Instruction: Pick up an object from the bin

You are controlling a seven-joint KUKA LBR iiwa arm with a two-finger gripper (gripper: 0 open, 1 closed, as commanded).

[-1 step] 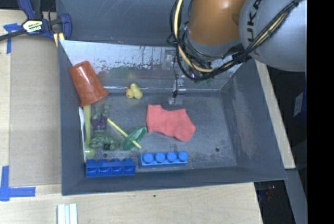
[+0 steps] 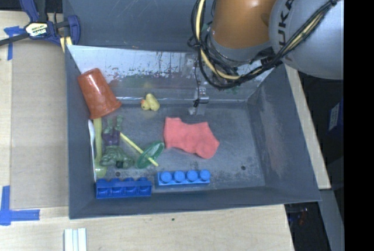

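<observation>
- The gripper (image 2: 197, 102) hangs low inside the bin (image 2: 274, 144), close to the middle of its far wall. It sits under the arm's orange cover (image 2: 245, 4) and a loop of cables (image 2: 205, 51).
- Whether the gripper is released or clenched cannot be told from this angle.
- It is over bare grey floor, with two things close by.
- A small yellow toy (image 2: 149, 103) sits to its left, by the foot of the far wall, near the gripper but apart from it.
- A red cloth (image 2: 190, 136) lies just toward the near edge from the gripper. It is crumpled flat about the middle of the bin floor and clear of every wall. It is the nearest thing to the gripper, though contact between them cannot be made out.
- An orange-red cup (image 2: 98, 93) lies tilted in the far left corner, leaning toward the left wall.
- Along the left wall, below the cup, is a small heap. It holds a green toy figure (image 2: 114, 147), a green leaf-shaped piece (image 2: 152, 153) crossed by a thin yellow stick (image 2: 130, 143), and a pale yellow-green rod (image 2: 97, 138).
- A light blue brick (image 2: 184, 176) with four studs lies along the near edge, about its middle.
- A darker blue brick (image 2: 123, 189) lies in the near left corner, just beside the light blue one and touching the foot of the heap.
</observation>
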